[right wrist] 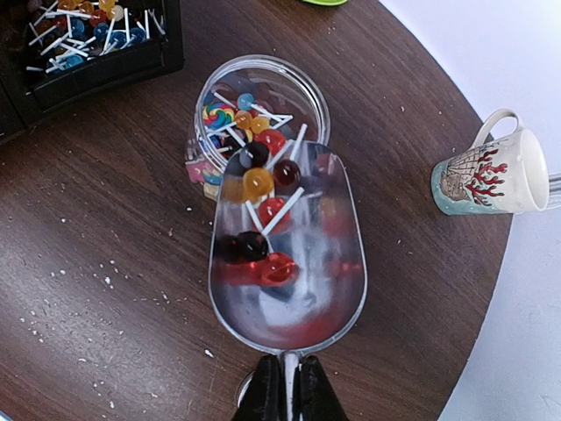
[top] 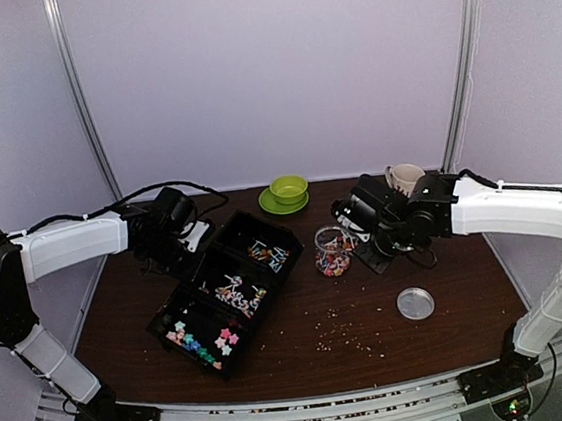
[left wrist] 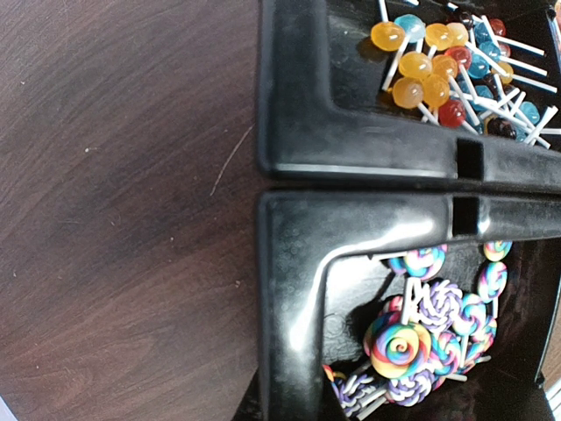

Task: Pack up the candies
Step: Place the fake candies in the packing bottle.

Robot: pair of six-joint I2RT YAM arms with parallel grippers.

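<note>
A black three-part tray lies left of centre. Its near compartment holds small pastel candies, pink, blue, green and white. The middle one holds swirl lollipops, the far one round lollipops. My right gripper is shut on the handle of a clear scoop. The scoop holds a few red, dark and orange lollipops and tips into an open glass jar of mixed sweets. My left gripper is at the tray's far left rim. Its fingers do not show clearly.
The jar's lid lies on the table to the near right. A green bowl on a green plate stands at the back. A patterned mug stands back right. Pale crumbs are scattered near the front.
</note>
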